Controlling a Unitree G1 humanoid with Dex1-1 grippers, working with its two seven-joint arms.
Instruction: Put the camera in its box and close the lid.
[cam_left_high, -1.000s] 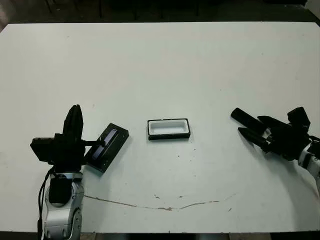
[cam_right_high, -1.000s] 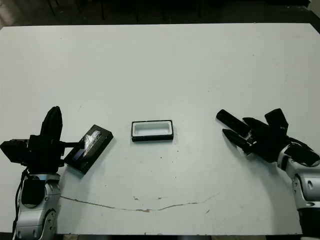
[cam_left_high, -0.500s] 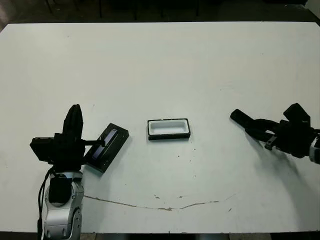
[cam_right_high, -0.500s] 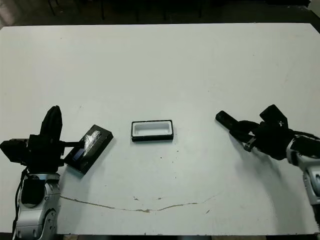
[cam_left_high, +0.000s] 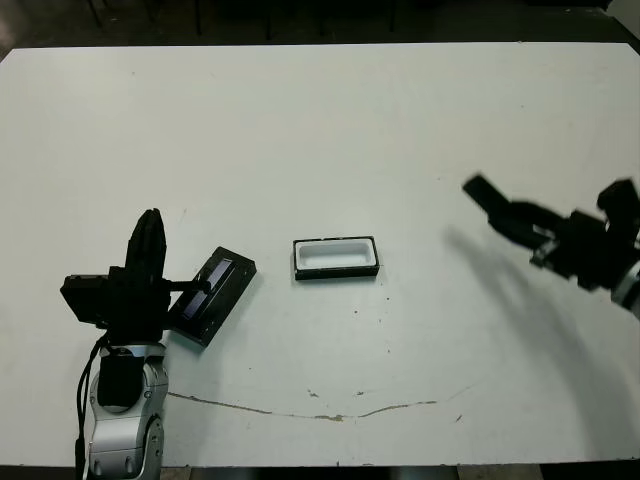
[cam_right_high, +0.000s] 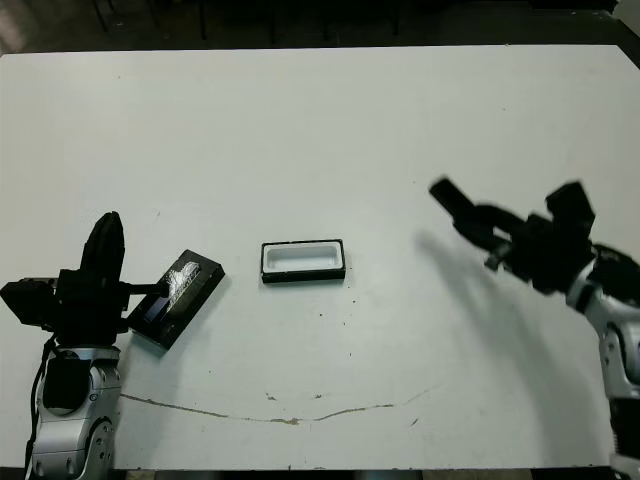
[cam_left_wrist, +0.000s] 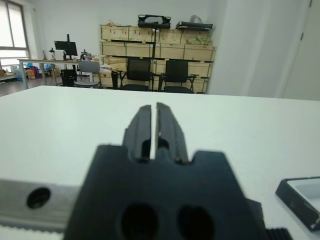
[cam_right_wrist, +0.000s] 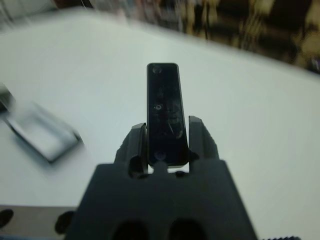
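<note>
The box (cam_left_high: 337, 258), a shallow black tray with white lining, sits open at the table's middle. The black lid (cam_left_high: 212, 295) lies tilted to its left, a bluish strip showing, right beside my left gripper (cam_left_high: 151, 225). That gripper points roughly level toward the table's back, its fingers (cam_left_wrist: 142, 122) shut with nothing between them. On the right, my right gripper (cam_left_high: 535, 235) hangs above the table, shut on the camera (cam_left_high: 492, 200). The camera (cam_right_wrist: 165, 112) is a slim dark bar sticking out past the fingertips toward the box. A blurred shadow lies on the table under it.
The white table (cam_left_high: 320, 130) has a thin brown crack line (cam_left_high: 330, 412) near its front edge. The box's corner (cam_left_wrist: 300, 192) shows in the left wrist view. Beyond the table are chairs and shelves of cartons (cam_left_wrist: 155, 45).
My right gripper has closed on the camera and lifted it off the table, moving up and slightly back. The left arm, lid and box have not moved.
</note>
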